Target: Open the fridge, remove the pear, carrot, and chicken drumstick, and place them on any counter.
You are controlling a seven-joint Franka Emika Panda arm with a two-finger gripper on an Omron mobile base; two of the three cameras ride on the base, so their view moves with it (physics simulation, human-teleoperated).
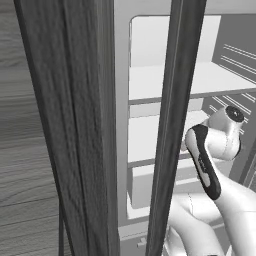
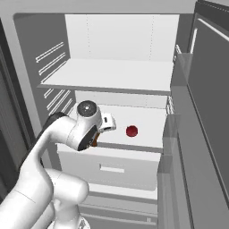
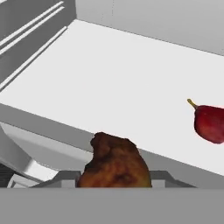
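The fridge (image 2: 114,74) stands open, with white shelves inside. A dark-red pear (image 2: 131,131) lies on the middle shelf, to the right of my hand; the hand view has this pear (image 3: 211,124) at its right edge. My gripper (image 2: 96,137) is at the front edge of that shelf, shut on the brown chicken drumstick (image 2: 95,140). Close up in the hand view, the drumstick (image 3: 114,157) sits between the jaws of the gripper (image 3: 114,179). The carrot and the counter are out of view.
The open fridge door (image 2: 205,112), with its side bins, stands close on the right. A white drawer (image 2: 112,167) sits below the middle shelf. Dark wood-grain panels (image 1: 65,125) rise on the left and partly hide the fridge (image 1: 150,80).
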